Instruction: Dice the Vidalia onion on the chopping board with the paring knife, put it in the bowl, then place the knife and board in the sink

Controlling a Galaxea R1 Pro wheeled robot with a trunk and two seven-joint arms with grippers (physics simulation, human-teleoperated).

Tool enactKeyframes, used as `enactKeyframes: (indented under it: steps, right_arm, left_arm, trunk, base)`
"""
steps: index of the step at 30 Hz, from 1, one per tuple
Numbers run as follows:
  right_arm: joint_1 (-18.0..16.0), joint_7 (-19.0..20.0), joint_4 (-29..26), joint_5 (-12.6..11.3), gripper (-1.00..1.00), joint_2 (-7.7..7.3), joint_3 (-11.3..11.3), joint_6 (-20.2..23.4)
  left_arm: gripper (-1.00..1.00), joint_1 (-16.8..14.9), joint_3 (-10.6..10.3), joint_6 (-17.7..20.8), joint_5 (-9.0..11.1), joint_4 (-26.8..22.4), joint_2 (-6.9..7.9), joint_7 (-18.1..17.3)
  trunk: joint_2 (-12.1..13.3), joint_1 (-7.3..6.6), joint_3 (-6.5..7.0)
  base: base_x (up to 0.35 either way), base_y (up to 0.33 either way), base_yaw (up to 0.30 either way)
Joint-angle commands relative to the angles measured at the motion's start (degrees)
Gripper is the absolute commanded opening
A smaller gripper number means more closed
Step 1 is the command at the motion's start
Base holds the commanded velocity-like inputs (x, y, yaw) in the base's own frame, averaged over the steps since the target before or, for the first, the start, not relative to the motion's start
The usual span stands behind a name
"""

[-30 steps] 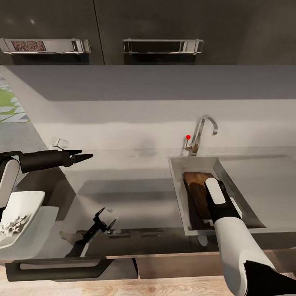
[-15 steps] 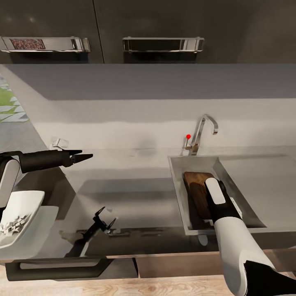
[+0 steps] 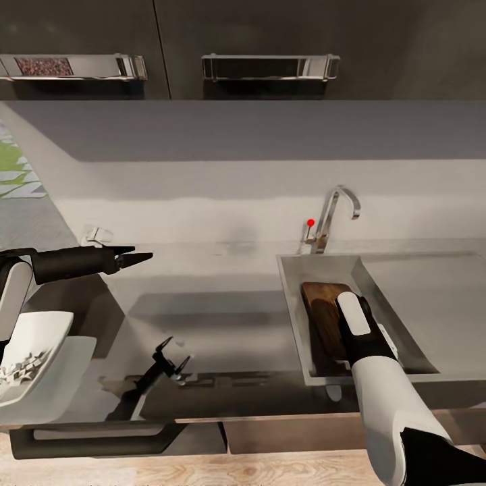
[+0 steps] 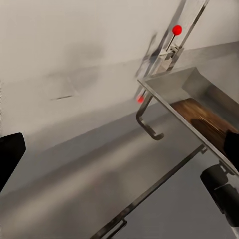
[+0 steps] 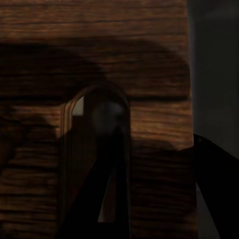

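The dark brown chopping board [image 3: 322, 307] lies tilted inside the grey sink [image 3: 291, 304], below the chrome tap [image 3: 335, 212]. My right arm [image 3: 378, 391] reaches down into the basin. In the right wrist view my right gripper [image 5: 159, 167] is shut on the board [image 5: 149, 59]: one finger sits in the handle slot, the other outside the edge. My left gripper [image 3: 138, 257] hovers open over the countertop [image 3: 216, 317], its fingers [image 4: 10, 154] far apart. The white bowl [image 3: 50, 327] at the left holds diced onion [image 3: 23, 368]. The paring knife is hidden.
Glossy black upper cabinets with chrome handles [image 3: 270, 66] hang above the grey backsplash. A small white fitting [image 3: 98, 235] sits on the wall at the left. The flat drainboard [image 3: 432, 297] extends right of the basin. A dark reflection [image 3: 165, 364] shows on the counter near its front edge.
The whole head view has shifted slightly, so the camera moved. Neither arm, the board nor the bowl has moved.
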Motion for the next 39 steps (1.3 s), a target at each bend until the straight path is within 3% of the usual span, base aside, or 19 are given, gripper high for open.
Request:
enactKeyframes:
  steps: [1, 19, 20, 39]
  right_arm:
    - [0.0, -0.2, -0.1, 0.0, -1.00, 0.06, -0.2, 0.4]
    - [0.0, 0.0, -0.1, -0.1, -1.00, 0.04, -0.2, 0.4]
    - [0.0, 0.0, -0.1, -0.1, 1.00, 0.06, -0.2, 0.4]
    - [0.0, 0.0, -0.1, -0.1, 1.00, 0.06, -0.2, 0.4]
  left_arm:
    - [1.00, -0.1, 0.0, 0.2, -0.1, 0.0, 0.01, -0.3]
    - [1.00, -0.1, 0.0, 0.2, -0.1, -0.1, 0.04, -0.4]
    - [1.00, -0.1, 0.0, 0.2, -0.1, -0.1, 0.05, -0.4]
    - [1.00, -0.1, 0.0, 0.1, -0.1, -0.1, 0.01, -0.4]
  trunk:
    - [-0.1, 0.01, -0.09]
    - [-0.1, 0.01, -0.12]
    - [-0.1, 0.01, -0.12]
    - [-0.1, 0.01, -0.12]
  base:
    - [0.000, 0.000, 0.019]
    - [0.000, 0.000, 0.001]
    - [0.000, 0.000, 0.000]
    - [0.000, 0.000, 0.000]
